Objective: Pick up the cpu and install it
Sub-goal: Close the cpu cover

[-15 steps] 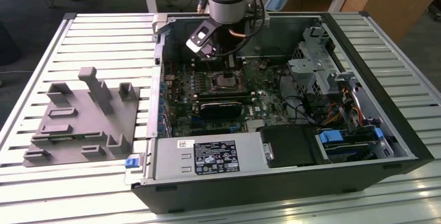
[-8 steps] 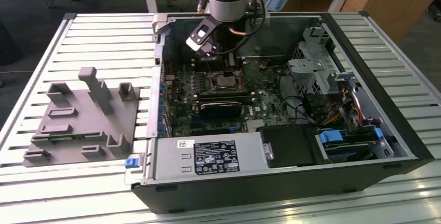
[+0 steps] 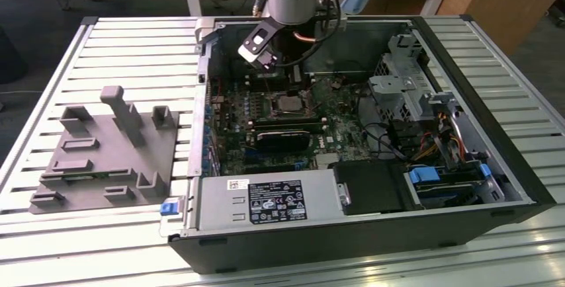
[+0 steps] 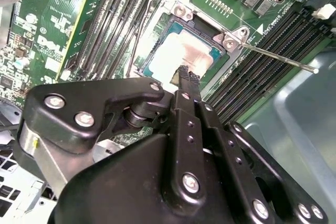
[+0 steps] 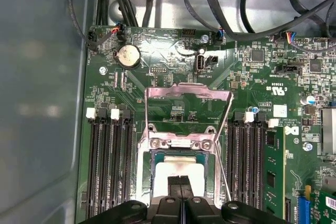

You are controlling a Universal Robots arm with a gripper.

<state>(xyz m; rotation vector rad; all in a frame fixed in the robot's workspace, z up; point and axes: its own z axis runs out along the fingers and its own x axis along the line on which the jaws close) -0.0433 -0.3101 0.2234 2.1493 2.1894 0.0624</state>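
The cpu (image 4: 176,51), a flat square chip with a silver-grey top plate, lies inside the open motherboard socket (image 3: 287,105). In the first wrist view the cpu (image 5: 170,169) sits under the raised metal load plate (image 5: 188,88). My gripper (image 4: 186,74) hangs directly over the chip's middle, its two thin black fingers pressed together with nothing between them. The fingertips (image 5: 177,182) reach the top plate or hover just above it; I cannot tell which. In the exterior view the gripper (image 3: 297,79) reaches down into the open computer case just behind the socket.
The socket lever (image 4: 278,59) sticks out to one side. Black memory slots (image 5: 107,166) flank the socket, and a memory stick (image 5: 273,166) stands in one. A black block (image 3: 284,136), power supply (image 3: 264,201) and drive cage (image 3: 406,88) crowd the case. A grey fixture tray (image 3: 106,148) lies outside.
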